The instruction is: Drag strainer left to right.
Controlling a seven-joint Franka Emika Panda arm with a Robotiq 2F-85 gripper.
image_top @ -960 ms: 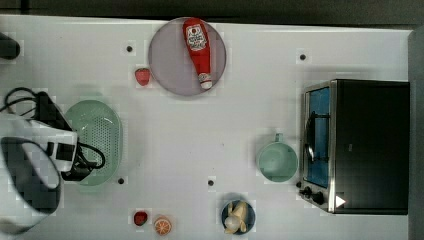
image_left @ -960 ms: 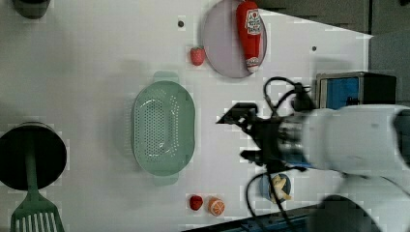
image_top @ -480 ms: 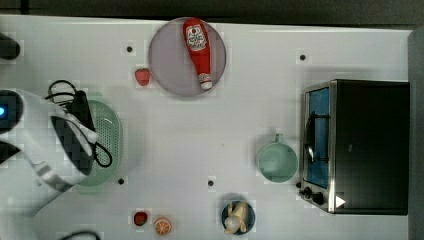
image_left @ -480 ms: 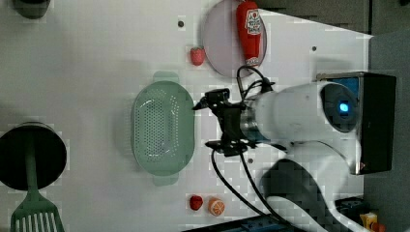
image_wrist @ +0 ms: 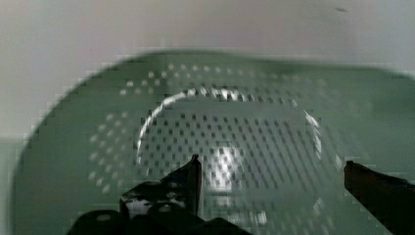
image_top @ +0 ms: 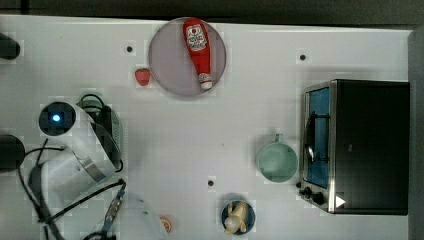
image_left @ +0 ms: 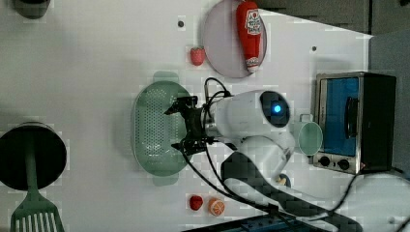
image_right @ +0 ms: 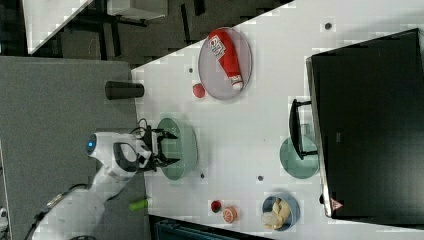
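Note:
The strainer [image_left: 152, 128] is a pale green oval bowl with rows of small holes, standing on the white table at the left view's middle left. My gripper [image_left: 180, 126] hangs open over the strainer's right-hand rim in the left view, one finger toward each end of the oval. In the right view the gripper [image_right: 169, 148] sits over the strainer [image_right: 186, 145]. The wrist view looks down into the strainer's perforated floor [image_wrist: 230, 132] between the two dark fingertips [image_wrist: 192, 174]. In the top view my arm covers most of the strainer [image_top: 116, 131].
A grey-lilac plate [image_top: 167, 60] carries a ketchup bottle [image_top: 198, 50], with a strawberry [image_top: 142, 76] beside it. A mint mug [image_top: 277, 161] stands by the toaster oven [image_top: 357, 145]. A small blue bowl [image_top: 238, 216] and an orange slice [image_top: 166, 223] sit near the front edge.
My arm has come down over the strainer, bringing the open gripper from higher up to just above its rim and basin. The strainer has not moved.

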